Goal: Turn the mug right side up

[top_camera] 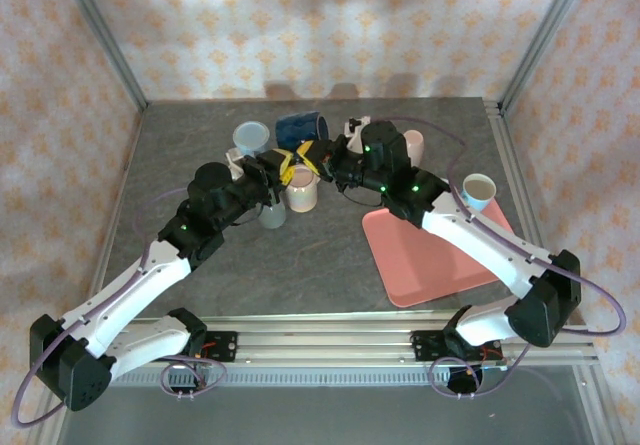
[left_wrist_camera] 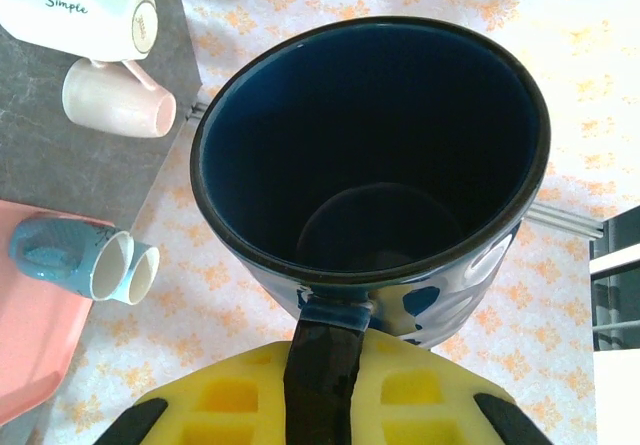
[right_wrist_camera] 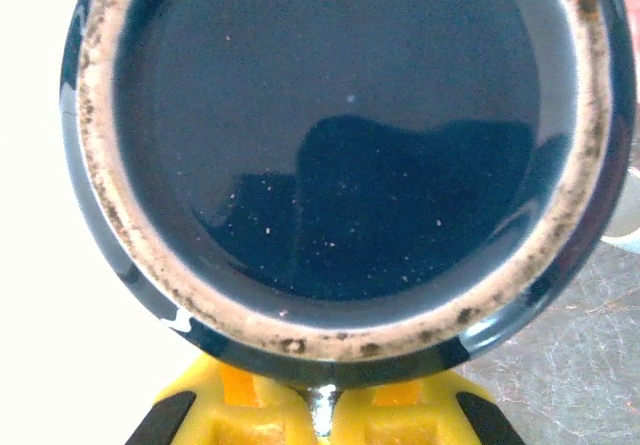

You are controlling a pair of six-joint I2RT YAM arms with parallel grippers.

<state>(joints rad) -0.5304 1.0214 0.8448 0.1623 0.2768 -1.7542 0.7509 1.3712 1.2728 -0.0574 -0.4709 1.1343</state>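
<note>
The dark blue mug (top_camera: 300, 127) hangs above the back middle of the table between both arms, lying on its side. Looking from the left wrist, I see straight into its open mouth (left_wrist_camera: 370, 145). My left gripper (left_wrist_camera: 322, 365) has its yellow fingers pressed on either side of the mug's dark handle (left_wrist_camera: 320, 365), so it is shut on it. The right wrist view faces the mug's base (right_wrist_camera: 340, 145) with its unglazed ring. My right gripper (right_wrist_camera: 322, 405) is shut on a thin shiny part just under that base. From above, the left gripper (top_camera: 290, 162) and right gripper (top_camera: 332, 157) meet below the mug.
A light blue mug (top_camera: 250, 137), a pale mug (top_camera: 302, 195) and a grey cup (top_camera: 272, 213) crowd under the left gripper. A pink mug (top_camera: 412, 145) lies behind the right arm. A pink tray (top_camera: 440, 250) carries a blue-patterned mug (top_camera: 478, 190). Metal frame posts border the table.
</note>
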